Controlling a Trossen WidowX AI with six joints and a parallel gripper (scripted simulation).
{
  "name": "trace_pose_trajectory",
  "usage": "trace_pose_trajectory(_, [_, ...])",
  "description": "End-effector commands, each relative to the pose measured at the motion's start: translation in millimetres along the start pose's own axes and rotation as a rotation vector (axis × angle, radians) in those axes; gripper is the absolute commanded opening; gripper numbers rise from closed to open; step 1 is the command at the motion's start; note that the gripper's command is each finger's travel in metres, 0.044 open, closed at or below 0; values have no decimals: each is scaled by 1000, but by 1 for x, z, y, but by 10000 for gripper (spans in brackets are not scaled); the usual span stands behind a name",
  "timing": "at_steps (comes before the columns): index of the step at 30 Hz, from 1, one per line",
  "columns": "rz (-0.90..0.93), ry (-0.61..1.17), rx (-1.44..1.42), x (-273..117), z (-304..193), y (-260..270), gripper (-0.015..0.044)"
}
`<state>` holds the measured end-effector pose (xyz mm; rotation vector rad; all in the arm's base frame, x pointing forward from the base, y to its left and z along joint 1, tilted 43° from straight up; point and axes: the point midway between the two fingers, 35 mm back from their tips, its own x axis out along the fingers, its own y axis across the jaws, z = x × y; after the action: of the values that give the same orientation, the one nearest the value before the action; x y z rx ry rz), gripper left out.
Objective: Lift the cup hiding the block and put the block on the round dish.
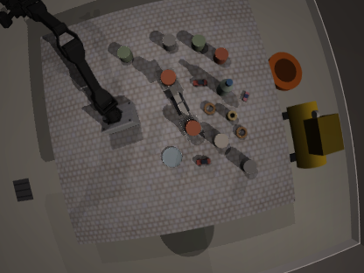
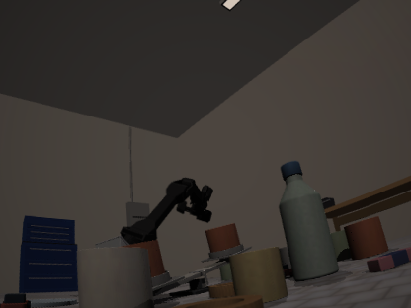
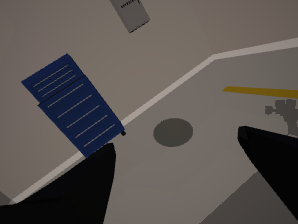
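The claw [image 1: 6,17] [image 2: 196,213] [image 3: 175,141] gapes (nothing caught), while the round dish [image 1: 171,157] holds nothing.

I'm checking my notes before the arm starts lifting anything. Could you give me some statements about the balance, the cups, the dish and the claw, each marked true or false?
1. The balance sits level. False: it tilts.
2. The red cup nearer the round dish is on the balance's lower end. True: that is the lower cup; the higher cup is farther away.
3. The claw is closed around a cup. False: it is open, with nothing between its fingers.
4. The block is already on the dish. False: no block lies there.
5. No cup is above the dish. True.
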<state>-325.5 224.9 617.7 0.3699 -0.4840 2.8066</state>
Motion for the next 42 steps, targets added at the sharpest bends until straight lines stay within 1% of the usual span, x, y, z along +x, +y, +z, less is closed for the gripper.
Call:
trace_pose_trajectory(1, [-4,4,-2,-1,-1,-2,426])
trace_pose_trajectory(2, [-16,16,-7,-3,-5,-7,440])
trace_pose_trajectory(9, [-180,176,-64,-40,-52,-76,440])
trace_pose_trajectory(13, [-270,277,-81,-71,-81,-115,440])
trace_pose_trajectory(18, [-381,402,-85,-119,-116,-160,440])
trace_pose_trajectory(24, [-530,537,-54,-191,-148,-203,440])
trace_pose_trajectory(30, [-687,653,2,-272,-171,-232,440])
trace_pose_trajectory(36, [-814,769,12,-357,-184,-245,440])
trace_pose_trajectory(42, [-949,874,73,-444,-199,-240,440])
